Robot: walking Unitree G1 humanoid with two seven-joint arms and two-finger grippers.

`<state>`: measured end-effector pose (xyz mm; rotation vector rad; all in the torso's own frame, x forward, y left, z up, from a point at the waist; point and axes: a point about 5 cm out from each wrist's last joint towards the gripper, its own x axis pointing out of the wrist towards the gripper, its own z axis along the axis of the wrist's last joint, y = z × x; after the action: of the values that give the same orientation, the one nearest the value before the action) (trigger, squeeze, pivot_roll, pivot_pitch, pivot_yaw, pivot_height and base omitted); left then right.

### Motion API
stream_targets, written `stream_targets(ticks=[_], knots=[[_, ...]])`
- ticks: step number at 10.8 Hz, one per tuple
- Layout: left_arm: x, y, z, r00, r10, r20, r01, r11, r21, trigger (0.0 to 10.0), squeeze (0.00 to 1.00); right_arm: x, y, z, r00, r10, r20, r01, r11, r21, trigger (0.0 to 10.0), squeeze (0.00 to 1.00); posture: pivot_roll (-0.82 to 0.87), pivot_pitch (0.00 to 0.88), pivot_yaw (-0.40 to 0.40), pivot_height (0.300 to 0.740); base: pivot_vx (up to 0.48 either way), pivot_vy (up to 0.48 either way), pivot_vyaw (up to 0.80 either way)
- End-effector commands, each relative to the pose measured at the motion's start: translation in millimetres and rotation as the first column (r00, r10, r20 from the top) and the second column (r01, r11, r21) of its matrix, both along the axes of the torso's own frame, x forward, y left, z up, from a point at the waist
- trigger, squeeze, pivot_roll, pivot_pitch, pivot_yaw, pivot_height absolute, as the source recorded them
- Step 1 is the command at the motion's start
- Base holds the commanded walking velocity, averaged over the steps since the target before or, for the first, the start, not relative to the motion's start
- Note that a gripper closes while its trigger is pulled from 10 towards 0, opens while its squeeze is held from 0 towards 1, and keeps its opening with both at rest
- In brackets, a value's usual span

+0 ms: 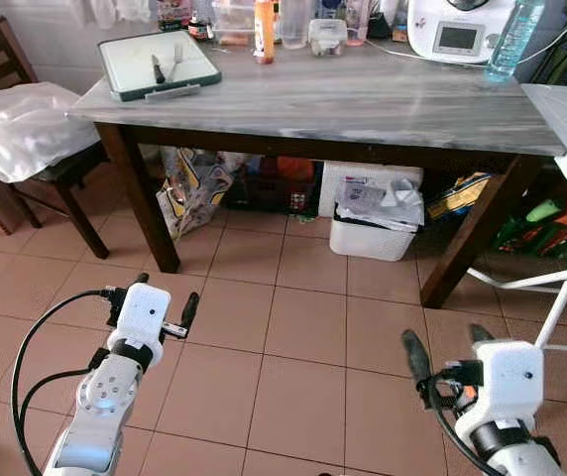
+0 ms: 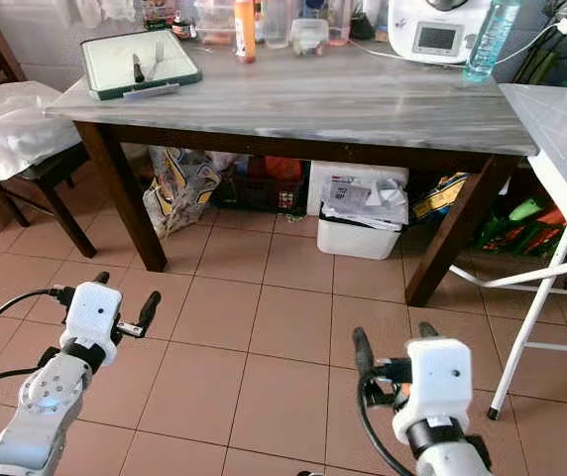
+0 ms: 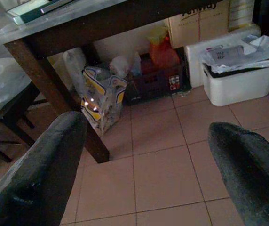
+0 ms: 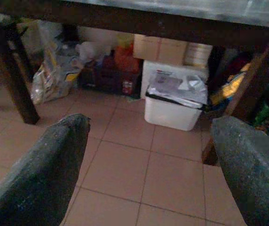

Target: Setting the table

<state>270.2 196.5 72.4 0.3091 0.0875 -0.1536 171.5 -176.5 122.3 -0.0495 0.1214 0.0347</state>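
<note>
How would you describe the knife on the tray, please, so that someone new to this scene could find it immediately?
Start at the grey-topped wooden table and go to its far left corner, where a green-rimmed tray lies. On it rest two pieces of cutlery side by side; the knife is the left one, with a dark handle, while its neighbour is a plain metal fork.

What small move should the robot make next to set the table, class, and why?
Probably step closer to the table. Both claws, left and right, hang open over the floor tiles, short of the table edge, while the knife and fork lie on the tray at its far left corner.
</note>
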Motion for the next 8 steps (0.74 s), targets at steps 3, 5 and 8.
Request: stream_targets(ticks=[3, 5, 8], knots=[[2.8, -5.8, 5, 0.999, -0.035, 0.01, 0.035, 0.999, -0.009, 10.0, 0.0, -3.0, -1.6, 5, 0.999, -0.03, 0.014, 0.03, 1.0, 0.001, 10.0, 0.0, -0.07, 0.105, 0.031, 0.74, 0.0, 0.0, 0.0], [5.1, -10.8, 5, 0.998, -0.059, 0.014, 0.059, 0.998, -0.012, 10.0, 0.0, -0.8, -0.7, 9, 0.999, -0.027, 0.047, 0.027, 1.0, -0.001, 10.0, 0.0, -0.08, 0.103, 0.038, 0.74, 0.0, 0.0, 0.0], [7.6, -13.4, 5, 0.997, -0.073, 0.013, 0.073, 0.997, -0.011, 10.0, 0.0, 0.5, 2.8, 9, 0.999, -0.028, 0.041, 0.027, 1.0, 0.011, 10.0, 0.0, -0.08, 0.104, 0.04, 0.74, 0.0, 0.0, -0.17]])
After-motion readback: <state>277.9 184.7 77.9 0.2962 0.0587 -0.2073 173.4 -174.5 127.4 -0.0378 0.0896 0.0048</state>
